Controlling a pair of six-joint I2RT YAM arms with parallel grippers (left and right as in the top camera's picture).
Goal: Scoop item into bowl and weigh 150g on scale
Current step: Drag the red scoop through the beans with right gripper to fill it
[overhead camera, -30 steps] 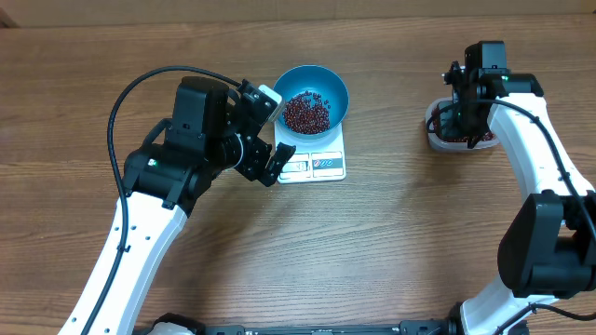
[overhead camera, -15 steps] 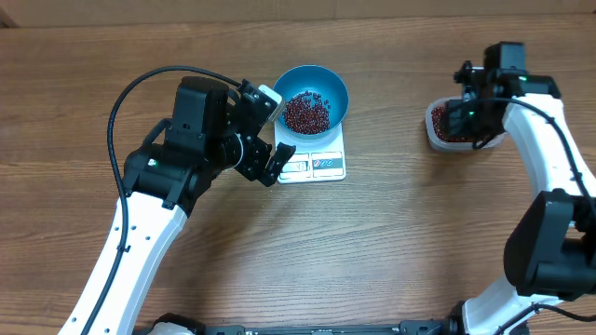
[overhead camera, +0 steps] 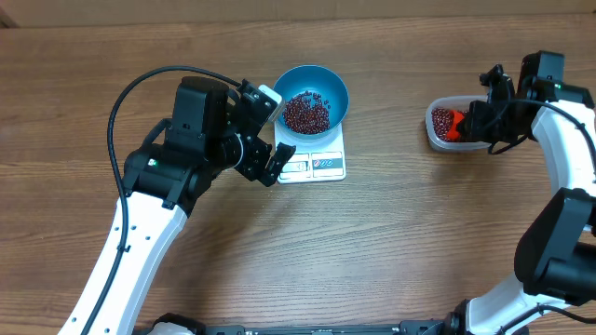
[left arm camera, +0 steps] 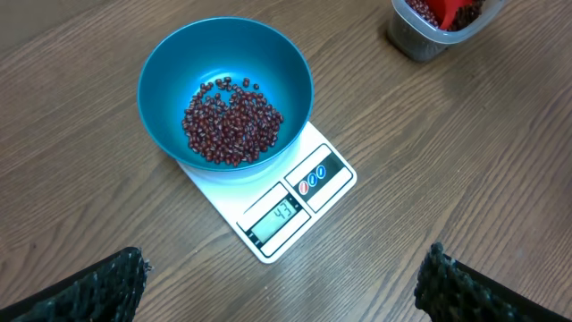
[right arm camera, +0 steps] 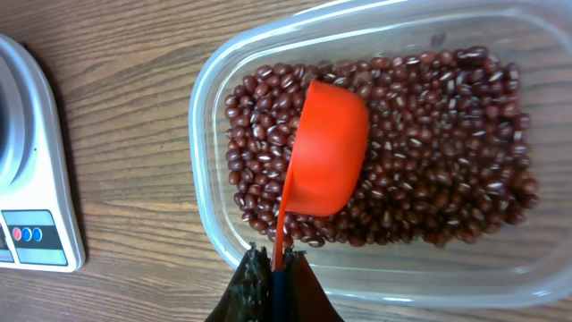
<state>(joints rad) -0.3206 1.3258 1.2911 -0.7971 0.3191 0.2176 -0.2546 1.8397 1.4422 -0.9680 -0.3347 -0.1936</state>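
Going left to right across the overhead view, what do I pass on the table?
First the left fingers, open → blue bowl of beans → orange scoop in the clear tub → right fingers, shut on the scoop's handle.

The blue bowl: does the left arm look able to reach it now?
Probably yes. The left gripper is open well higher than the bowl, which sits on the scale, and nothing lies between them.

beans in bowl on scale — tub well right, scoop inside
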